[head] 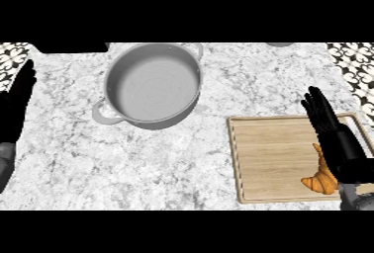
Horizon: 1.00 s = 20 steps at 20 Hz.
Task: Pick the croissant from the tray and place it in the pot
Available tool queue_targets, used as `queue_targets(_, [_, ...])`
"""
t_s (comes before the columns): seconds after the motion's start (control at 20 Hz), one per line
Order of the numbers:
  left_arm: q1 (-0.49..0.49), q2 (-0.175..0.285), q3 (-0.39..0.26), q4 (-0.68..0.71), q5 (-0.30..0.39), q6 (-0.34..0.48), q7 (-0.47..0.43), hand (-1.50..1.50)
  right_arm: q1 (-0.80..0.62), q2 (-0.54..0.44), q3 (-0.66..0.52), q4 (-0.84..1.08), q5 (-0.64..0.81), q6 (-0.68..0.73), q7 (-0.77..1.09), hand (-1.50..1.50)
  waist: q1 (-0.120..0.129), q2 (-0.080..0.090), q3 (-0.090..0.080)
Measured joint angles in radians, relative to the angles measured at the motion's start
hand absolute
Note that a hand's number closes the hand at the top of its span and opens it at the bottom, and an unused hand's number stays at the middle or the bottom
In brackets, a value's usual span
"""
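Fingers of my right hand: straight, close together, pointing far, holding nothing. The hand hangs over the right side of the tray. The croissant lies in the tray's near right corner. Its right part is hidden under my palm, and I can't tell whether we're touching.

Handling, my guess: light, flaky crust, soft inside, so it dents if squeezed. The thin curved ends would likely snap or crumble. I'd take it across the thick middle, thumb on one side and fingers on the other, closing only enough to lift. The surface looks dry, so slipping shouldn't be a problem. The hand would need to come nearer and turn down first, since the fingers currently point past it.

The pot sits far left of the tray, well apart from it, on the marble counter. Its mouth is wide, so it's an easy target.

Left hand: open, fingers up, resting at the left edge.
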State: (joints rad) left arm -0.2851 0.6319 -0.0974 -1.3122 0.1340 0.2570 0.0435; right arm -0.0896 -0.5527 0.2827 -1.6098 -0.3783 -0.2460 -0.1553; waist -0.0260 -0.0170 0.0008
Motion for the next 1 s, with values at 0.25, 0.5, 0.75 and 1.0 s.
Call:
queue_targets(0.25, [0.040, -0.114, -0.045, -0.047, 0.096, -0.066, 0.032, 0.00, 0.085, -0.056, -0.145, 0.080, 0.031, -0.138, 0.003, -1.50, -0.018, 0.008, -0.002])
queue_targets(0.5, [0.079, -0.229, -0.087, -0.092, 0.197, -0.121, 0.048, 0.00, 0.240, -0.139, -0.229, 0.306, 0.114, -0.330, 0.148, -1.50, -0.049, 0.034, -0.009])
queue_targets(0.75, [0.127, -0.291, -0.147, -0.159, 0.252, -0.181, 0.074, 0.00, 0.304, -0.173, -0.172, 0.386, 0.238, -0.503, 0.347, -1.50, 0.010, 0.021, -0.010])
queue_targets(1.0, [0.170, -0.322, -0.197, -0.209, 0.273, -0.203, 0.114, 0.00, 0.313, -0.289, -0.055, 0.262, 0.366, -0.538, 0.660, -1.50, 0.036, 0.018, -0.013])
